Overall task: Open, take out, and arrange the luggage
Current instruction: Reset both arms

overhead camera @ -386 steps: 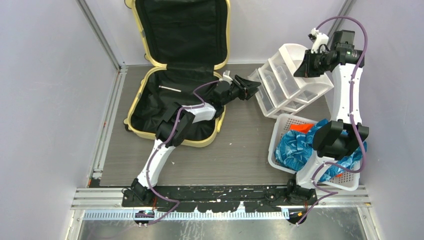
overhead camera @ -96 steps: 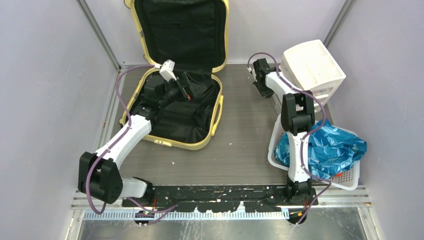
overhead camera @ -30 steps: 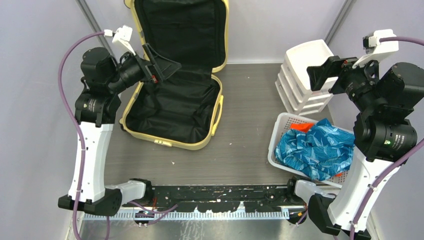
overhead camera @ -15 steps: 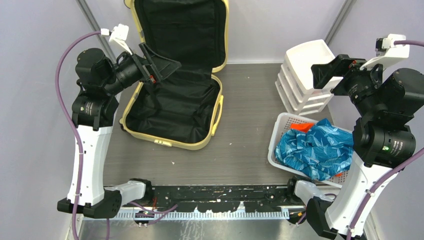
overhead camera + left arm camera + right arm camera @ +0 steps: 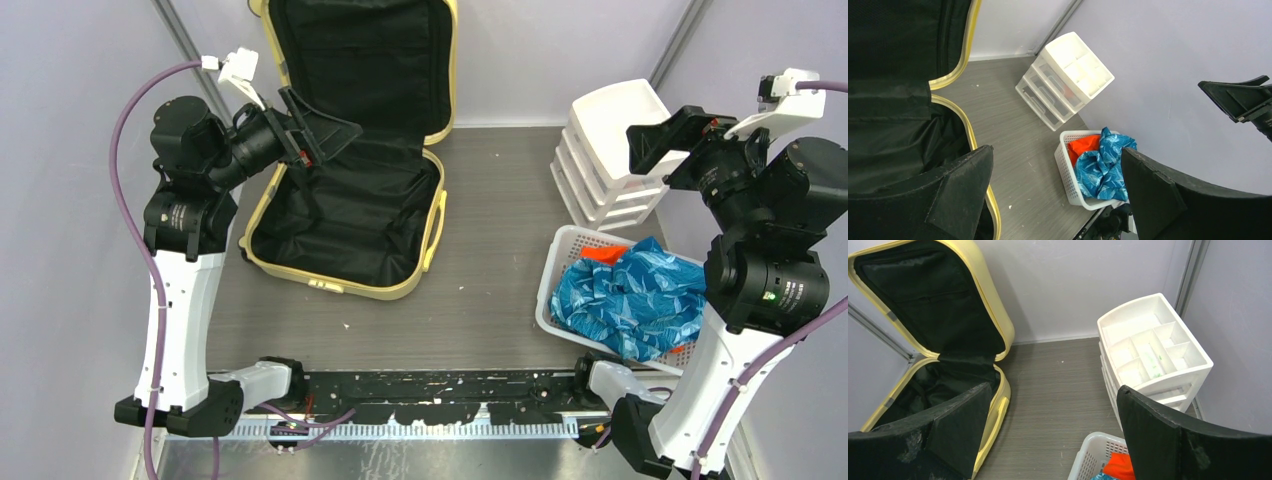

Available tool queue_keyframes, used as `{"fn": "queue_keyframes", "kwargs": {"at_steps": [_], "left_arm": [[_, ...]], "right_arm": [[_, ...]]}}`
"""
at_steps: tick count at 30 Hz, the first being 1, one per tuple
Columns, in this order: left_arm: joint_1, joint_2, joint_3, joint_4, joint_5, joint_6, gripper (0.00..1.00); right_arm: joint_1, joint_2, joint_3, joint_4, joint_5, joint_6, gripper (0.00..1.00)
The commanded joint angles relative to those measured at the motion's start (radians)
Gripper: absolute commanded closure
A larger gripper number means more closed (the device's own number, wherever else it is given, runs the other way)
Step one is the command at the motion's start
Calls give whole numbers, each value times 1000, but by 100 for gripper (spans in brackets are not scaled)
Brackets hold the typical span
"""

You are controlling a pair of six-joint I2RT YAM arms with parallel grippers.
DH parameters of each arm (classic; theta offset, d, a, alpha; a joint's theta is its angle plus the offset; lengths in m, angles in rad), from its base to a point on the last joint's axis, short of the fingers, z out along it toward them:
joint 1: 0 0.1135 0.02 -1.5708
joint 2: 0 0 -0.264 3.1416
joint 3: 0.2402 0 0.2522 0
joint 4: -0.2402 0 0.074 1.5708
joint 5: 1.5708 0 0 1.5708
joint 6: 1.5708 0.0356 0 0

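From above, the big pale yellow hard suitcase [image 5: 350,215] lies open at the back left of the grey table [image 5: 480,290]. Its lid leans up against the wall. I see only black lining inside. The left gripper [image 5: 325,130] hangs high over it, jaws spread wide, holding nothing. The right gripper [image 5: 662,140] hangs high by the white stacked drawer bin [image 5: 600,165], jaws wide too, empty.

The left wrist view shows one white basket with holes [image 5: 1064,165]. In it are one crinkly blue bundle [image 5: 1103,170] and one orange thing [image 5: 1083,147].

The right wrist view shows one suitcase and one bin. If the left arm bumps the lid, it may flop shut. A nudge could tip the heaped blue bundle out.
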Motion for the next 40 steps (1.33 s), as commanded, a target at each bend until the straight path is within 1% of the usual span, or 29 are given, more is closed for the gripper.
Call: {"fn": "queue_keyframes", "kwargs": {"at_steps": [1, 22, 40], "left_arm": [[0, -17, 16, 11, 5, 29, 0], [-1, -31, 9, -10, -8, 60, 0], [0, -39, -12, -11, -9, 78, 0]], "right_arm": [[-8, 6, 4, 46, 1, 12, 0], [-19, 17, 26, 50, 15, 15, 0], [-36, 21, 21, 56, -10, 29, 1]]}}
